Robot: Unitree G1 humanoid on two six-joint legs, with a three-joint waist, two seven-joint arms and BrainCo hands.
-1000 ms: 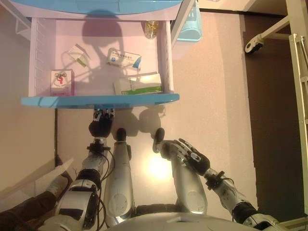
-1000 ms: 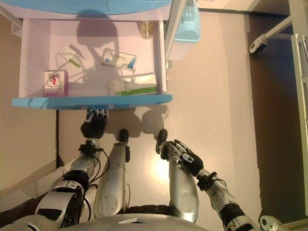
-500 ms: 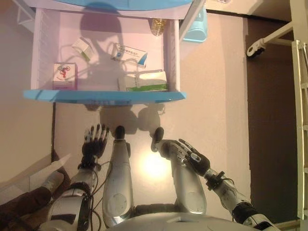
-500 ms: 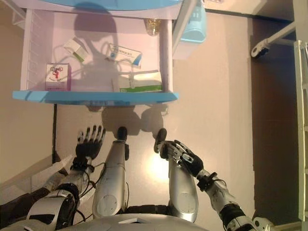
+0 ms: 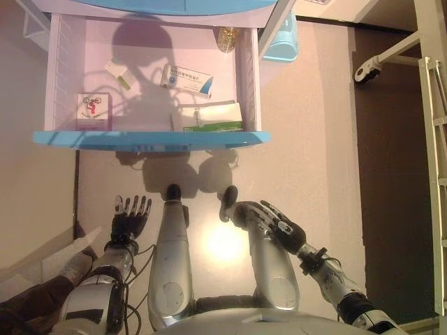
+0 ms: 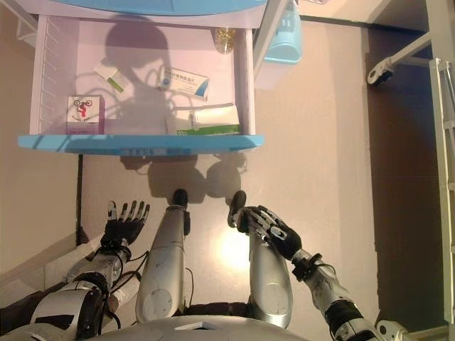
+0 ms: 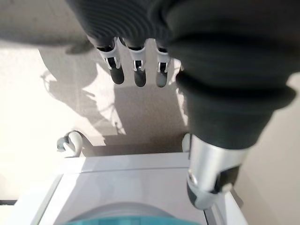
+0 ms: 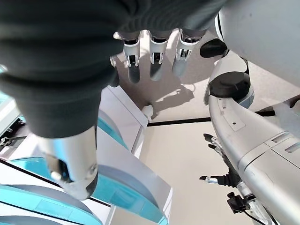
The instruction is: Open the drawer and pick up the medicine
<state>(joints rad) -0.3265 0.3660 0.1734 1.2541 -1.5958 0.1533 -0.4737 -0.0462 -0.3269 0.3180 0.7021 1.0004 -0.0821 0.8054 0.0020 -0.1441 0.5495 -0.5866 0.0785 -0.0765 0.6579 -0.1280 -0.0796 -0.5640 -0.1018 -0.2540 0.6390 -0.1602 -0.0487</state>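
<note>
The drawer [image 5: 150, 138] with a blue front stands pulled open. Inside lie a white and blue medicine box [image 5: 186, 79], a white and green box [image 5: 208, 118], a pink box [image 5: 93, 111], a small white and green box [image 5: 117, 72] and a small bottle [image 5: 225, 38] at the back. My left hand [image 5: 130, 215] is open with straight fingers, low and left, well short of the drawer front and holding nothing. My right hand [image 5: 277, 227] is open and empty, low on the right. Both wrist views show straight fingers [image 7: 136, 70] with nothing in them.
The drawer belongs to a white cabinet with blue fronts [image 8: 117, 187]. A pale blue bin [image 5: 283, 38] stands right of the drawer. A white frame on castors [image 5: 429, 105] stands at the far right on a dark floor strip.
My left hand has let go of the drawer front, opened, and drawn back down and to the left. The right hand has not moved. The camera has shifted slightly.
</note>
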